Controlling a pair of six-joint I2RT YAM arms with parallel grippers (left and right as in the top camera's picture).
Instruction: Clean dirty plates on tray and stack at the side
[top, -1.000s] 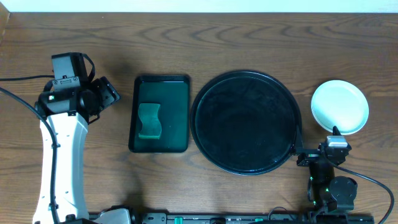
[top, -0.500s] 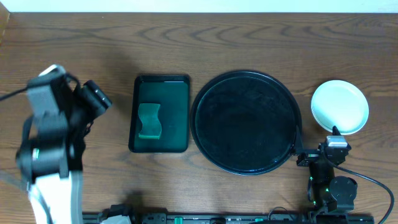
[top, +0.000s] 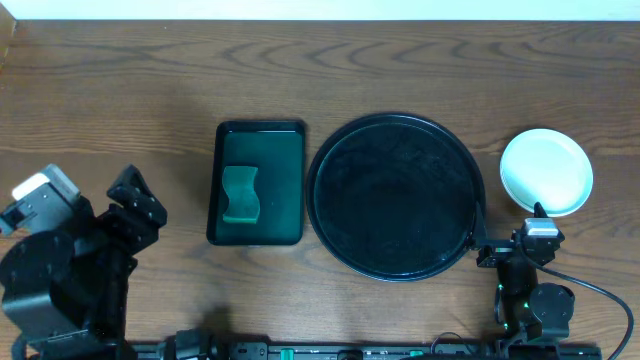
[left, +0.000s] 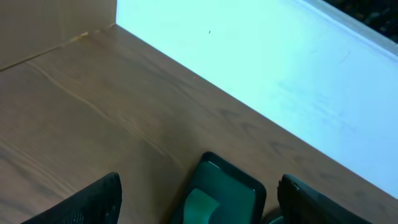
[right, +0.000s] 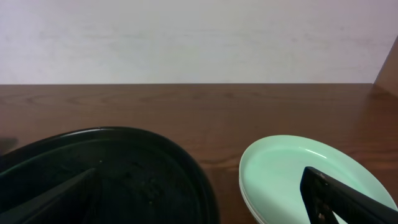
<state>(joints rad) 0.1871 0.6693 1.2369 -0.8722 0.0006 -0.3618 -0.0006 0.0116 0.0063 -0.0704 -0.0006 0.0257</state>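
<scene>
The plates (top: 546, 172) sit stacked at the right of the frame, just beside the bare black tray (top: 395, 196), unmoved. The left gripper (top: 140, 198) has drawn up and back to the lower left, fingers spread. The right gripper (right: 199, 180) is spread too; its camera shows the stack's mint-tinted layers.

Glossy black tray (top: 330, 230); wood-grain table (top: 400, 70); smooth plates (top: 546, 171).
</scene>
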